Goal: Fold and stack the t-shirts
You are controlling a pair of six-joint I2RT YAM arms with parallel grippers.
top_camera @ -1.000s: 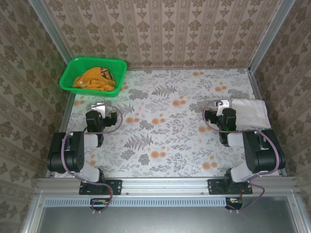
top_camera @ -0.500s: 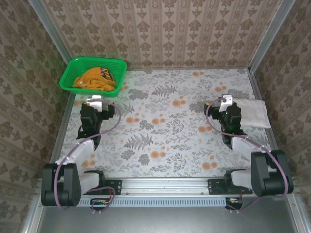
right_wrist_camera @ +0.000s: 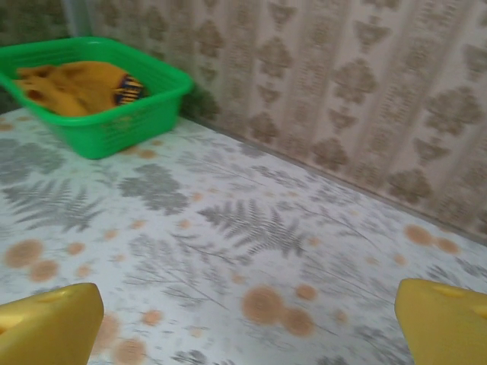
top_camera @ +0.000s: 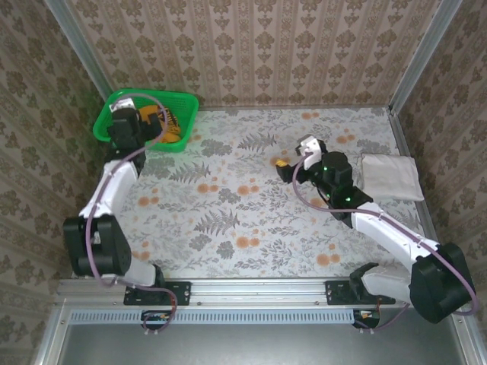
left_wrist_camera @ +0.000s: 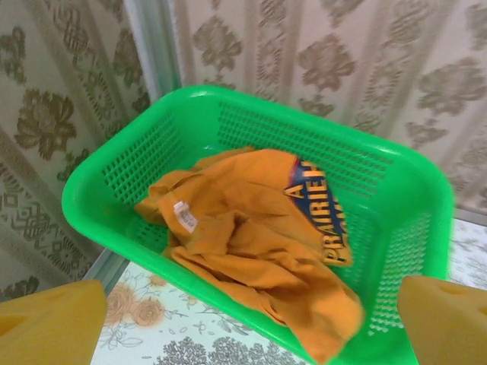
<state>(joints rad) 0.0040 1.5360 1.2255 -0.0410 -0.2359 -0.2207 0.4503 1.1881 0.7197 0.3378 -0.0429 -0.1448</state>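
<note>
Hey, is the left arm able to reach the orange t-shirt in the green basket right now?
Probably yes. The left gripper hangs open right at the basket, and the orange t-shirt lies uncovered inside, with nothing between them.

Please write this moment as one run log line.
left gripper: open, at basket | orange shirt: crumpled in basket | right gripper: open, above table middle | white shirt: folded, right edge
</note>
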